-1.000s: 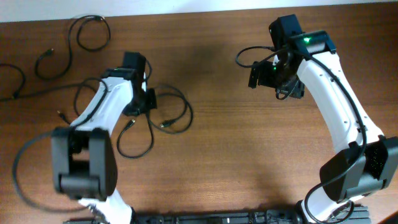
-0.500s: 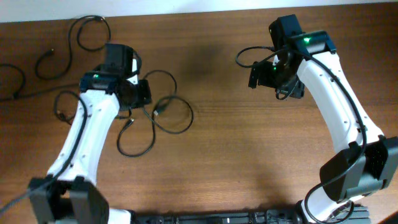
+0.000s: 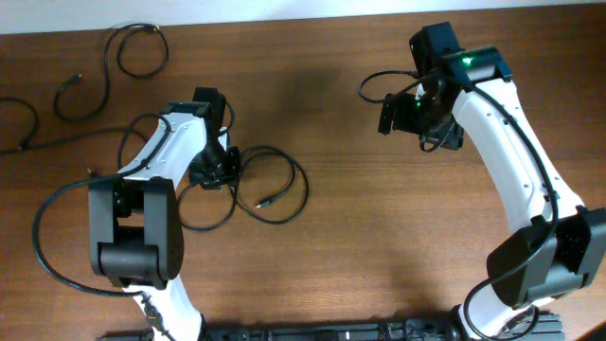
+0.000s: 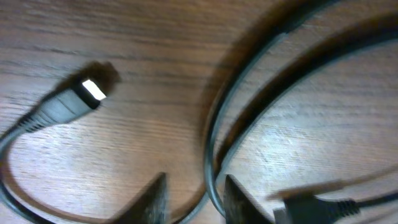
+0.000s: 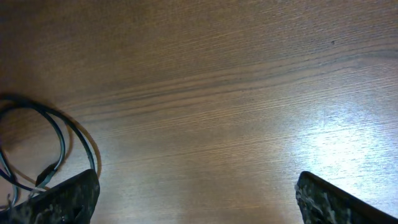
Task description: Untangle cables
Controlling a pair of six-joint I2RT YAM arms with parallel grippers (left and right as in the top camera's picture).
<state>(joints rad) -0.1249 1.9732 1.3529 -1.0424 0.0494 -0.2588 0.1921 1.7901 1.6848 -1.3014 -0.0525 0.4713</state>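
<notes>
The cables (image 3: 270,185) lie as thin black loops left of the table's middle, with a plug end (image 3: 266,202) pointing left. My left gripper (image 3: 210,170) is low over their left side. In the left wrist view its fingers (image 4: 196,198) stand slightly apart, with two strands crossing between them, not pinched. A silver-tipped plug (image 4: 92,90) lies at the upper left of that view. My right gripper (image 3: 398,109) is far to the right, wide open and empty (image 5: 196,199) over bare wood. Thin loops (image 5: 62,137) show at that view's left edge.
More thin black cords lie at the far left: a loop (image 3: 134,47) near the back edge, another (image 3: 80,93) beside it, and one (image 3: 17,128) at the left edge. The right arm's thick wire (image 3: 374,85) arcs beside its gripper.
My left arm swung left, then came back right over the loops. The loops spread toward the right and the plug end slid down and right. The right arm has not moved.
</notes>
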